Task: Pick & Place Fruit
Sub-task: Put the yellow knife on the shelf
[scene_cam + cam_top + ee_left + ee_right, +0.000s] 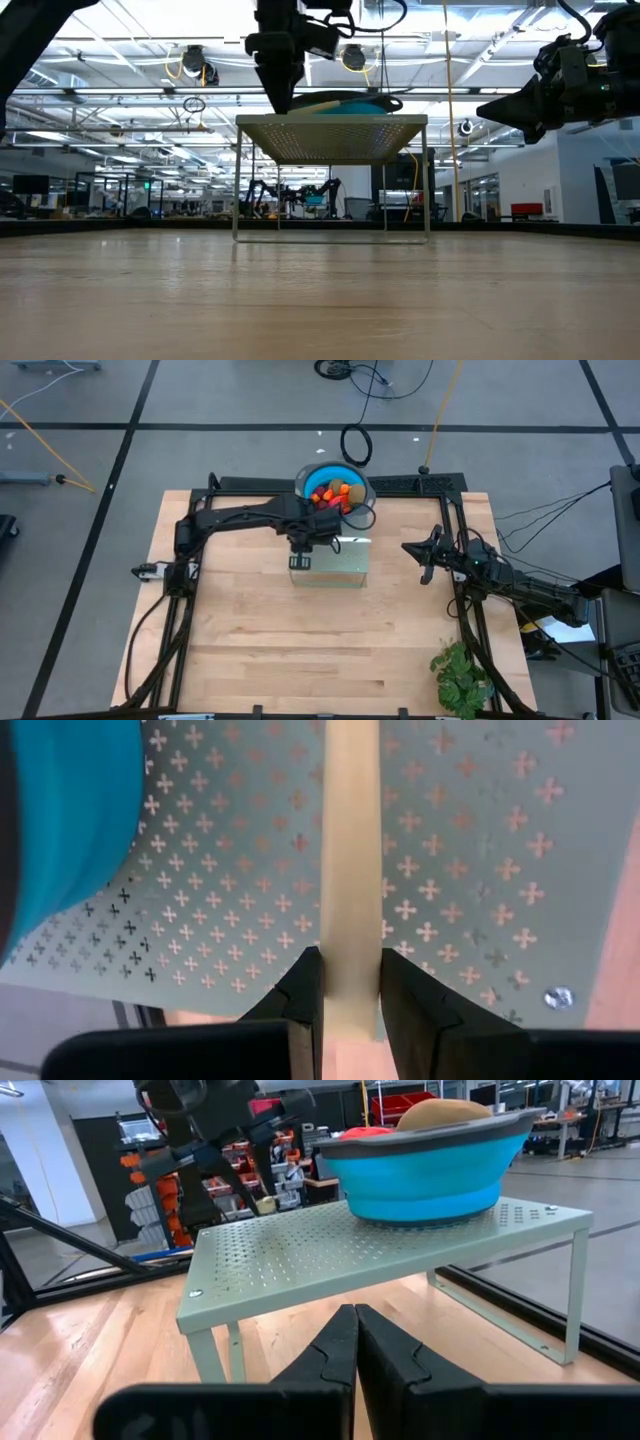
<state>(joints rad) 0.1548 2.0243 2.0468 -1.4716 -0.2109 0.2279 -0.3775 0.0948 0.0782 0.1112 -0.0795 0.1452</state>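
Note:
The fruit [333, 493] is piled in a blue bowl [420, 1175] that stands on a pale green perforated rack [330, 1245] at the table's far middle. My left gripper [350, 1005] hangs over the rack's left part, beside the bowl, pointing down. It is shut on a slim pale-yellow bar [350, 860], which looks like a knife's handle. My right gripper [355, 1345] is shut on nothing and waits level at the table's right [420, 552], facing the rack. My left gripper pinches the pale-yellow bar's two long sides [350, 975] between its two fingers, coming from above and pointing down. The bar runs on past the fingertips, across the fingers, over the rack's top. Its far end leaves the wrist view, so whether it touches the rack I cannot tell.
A leafy green plant [462, 675] stands at the table's near right corner. A black frame [440, 485] runs along the table's edges. Bare wood [300, 650] lies between the rack and the near edge. Cables lie on the floor beyond the table.

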